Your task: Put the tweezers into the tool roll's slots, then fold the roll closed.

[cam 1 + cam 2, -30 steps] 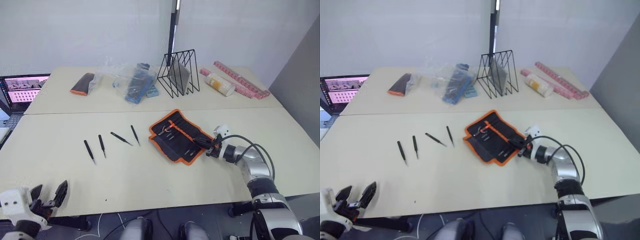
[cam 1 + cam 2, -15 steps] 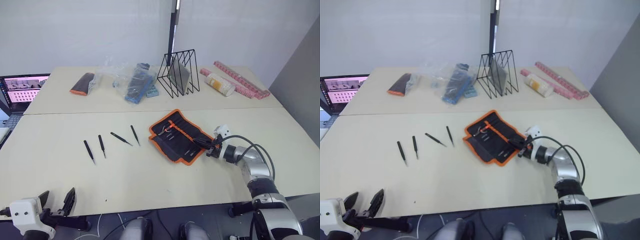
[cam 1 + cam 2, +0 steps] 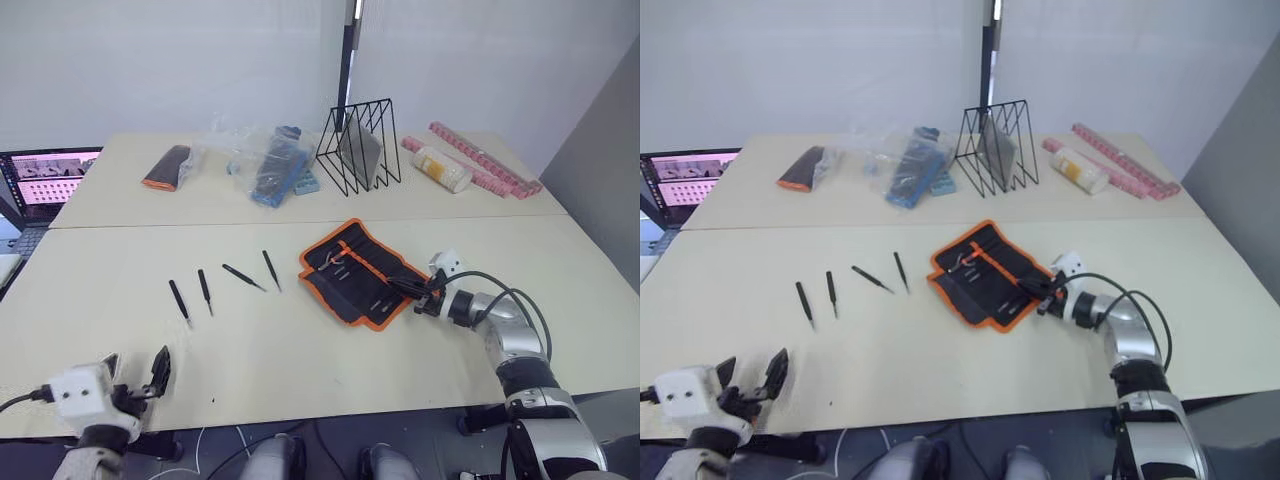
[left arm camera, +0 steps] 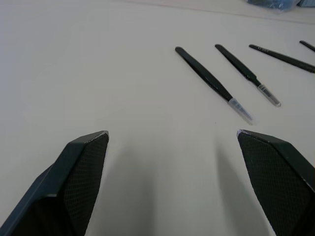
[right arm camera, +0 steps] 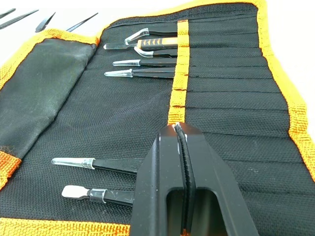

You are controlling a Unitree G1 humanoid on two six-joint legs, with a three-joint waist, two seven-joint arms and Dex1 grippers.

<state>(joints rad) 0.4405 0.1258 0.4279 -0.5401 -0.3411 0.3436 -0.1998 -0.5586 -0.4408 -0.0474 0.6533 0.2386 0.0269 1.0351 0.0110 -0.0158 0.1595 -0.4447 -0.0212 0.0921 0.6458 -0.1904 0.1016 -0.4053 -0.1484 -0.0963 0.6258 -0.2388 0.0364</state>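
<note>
Your left end effector (image 3: 135,378) sits low at the near edge of the surface (image 3: 300,370), and its two black fingers (image 4: 81,169) are spread wide apart with nothing between them. Just past its fingertips lie four loose tweezers (image 4: 212,81) in a row on the surface, none of them touching each other. The two nearest to this end effector have clear caps on their tips.

Your right end effector (image 3: 418,297) rests on the near right edge of the tool roll (image 3: 355,272). Its fingers (image 5: 184,167) are pressed together, and you cannot tell if they pinch the cloth. The roll lies open and flat. Two tools with clear caps sit in slots right beside the fingertips. Farther from them, a few more tools sit in the slots at the roll's other end, one with an orange and black grip (image 5: 156,43).

Far behind the roll stand a black wire rack (image 3: 357,148), some plastic bags (image 3: 262,160), and a small black and orange pouch (image 3: 166,168).
</note>
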